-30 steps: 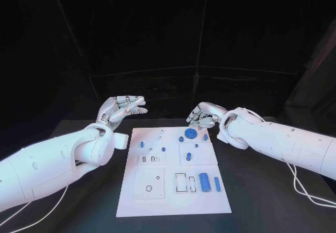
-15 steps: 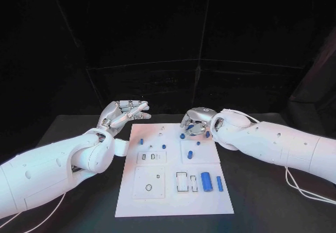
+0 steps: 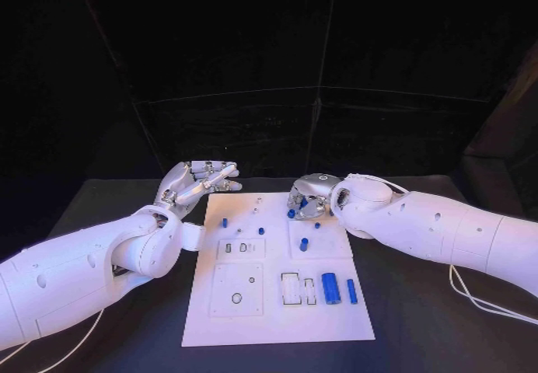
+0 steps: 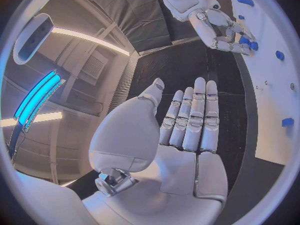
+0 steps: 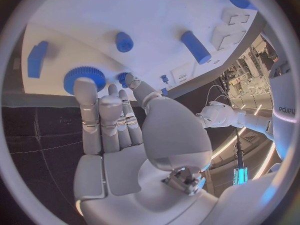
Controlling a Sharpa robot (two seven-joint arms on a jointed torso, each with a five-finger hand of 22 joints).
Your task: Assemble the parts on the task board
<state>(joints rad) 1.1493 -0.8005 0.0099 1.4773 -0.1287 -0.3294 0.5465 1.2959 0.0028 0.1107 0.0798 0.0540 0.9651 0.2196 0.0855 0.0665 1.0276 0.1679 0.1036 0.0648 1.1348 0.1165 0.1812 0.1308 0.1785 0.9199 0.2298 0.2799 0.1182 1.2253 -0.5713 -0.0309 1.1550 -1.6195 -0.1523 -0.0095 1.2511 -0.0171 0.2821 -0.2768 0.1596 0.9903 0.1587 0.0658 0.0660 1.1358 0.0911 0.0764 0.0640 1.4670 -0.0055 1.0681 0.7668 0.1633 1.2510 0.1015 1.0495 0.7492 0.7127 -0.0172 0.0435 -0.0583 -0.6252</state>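
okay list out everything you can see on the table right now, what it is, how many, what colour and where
Task board: one, white, middle of the table.
Table: one, black, under the board.
Large cylinder: one, blue, lying on the board's near right part.
Slim bar: one, blue, just right of the large cylinder.
Toothed round part: one, blue, far end of the board at the right hand's fingertips.
Small parts: several, blue, scattered over the board's far half; exact count hard to tell.
Cables: white, hanging below both arms.
Left hand: one, silver, beside the board's far left corner, holding nothing.
Right hand: one, silver, over the board's far end; grip unclear.
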